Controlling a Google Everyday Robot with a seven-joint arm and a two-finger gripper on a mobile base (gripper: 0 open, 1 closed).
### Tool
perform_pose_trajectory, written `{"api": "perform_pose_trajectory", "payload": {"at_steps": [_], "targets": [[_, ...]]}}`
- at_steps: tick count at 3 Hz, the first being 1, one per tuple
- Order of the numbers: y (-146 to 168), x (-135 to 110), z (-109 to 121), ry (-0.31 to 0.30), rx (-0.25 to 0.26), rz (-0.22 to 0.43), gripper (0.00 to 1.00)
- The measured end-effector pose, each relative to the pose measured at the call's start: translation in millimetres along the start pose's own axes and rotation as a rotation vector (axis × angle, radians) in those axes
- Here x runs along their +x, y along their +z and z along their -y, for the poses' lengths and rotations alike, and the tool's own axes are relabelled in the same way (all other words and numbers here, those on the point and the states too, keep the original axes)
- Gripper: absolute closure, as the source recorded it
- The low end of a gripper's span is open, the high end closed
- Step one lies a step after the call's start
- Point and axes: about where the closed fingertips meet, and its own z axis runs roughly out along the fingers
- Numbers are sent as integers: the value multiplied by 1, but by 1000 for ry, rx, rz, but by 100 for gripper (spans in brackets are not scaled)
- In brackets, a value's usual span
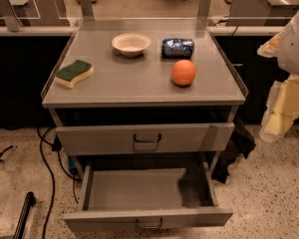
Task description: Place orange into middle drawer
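Observation:
The orange (183, 72) sits on the grey cabinet top (139, 86), right of centre, in front of a dark blue shiny packet (177, 47). The middle drawer (139, 189) is pulled far out at the bottom. It is shallow and nothing lies in it. Its narrow front panel has a small dark loop handle (149, 226). My gripper (283, 108) shows as pale cream parts at the right edge. It hangs beside the cabinet, to the right of and higher than the orange, and touches neither the orange nor the drawer.
A cream bowl (131, 44) and a green-and-yellow sponge (74, 73) lie on the cabinet top. The drawer with the taller front panel (144, 138) stands above the open one. Cables (46, 158) run over the speckled floor at the left. A dark cloth (235, 148) hangs at the right.

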Motion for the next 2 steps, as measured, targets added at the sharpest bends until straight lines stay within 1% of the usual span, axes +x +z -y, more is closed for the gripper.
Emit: {"api": "perform_pose_trajectory", "payload": {"at_steps": [1,2], "targets": [[0,0,0,0,0,0,0],[6,-1,17,21,15,42,0]]}}
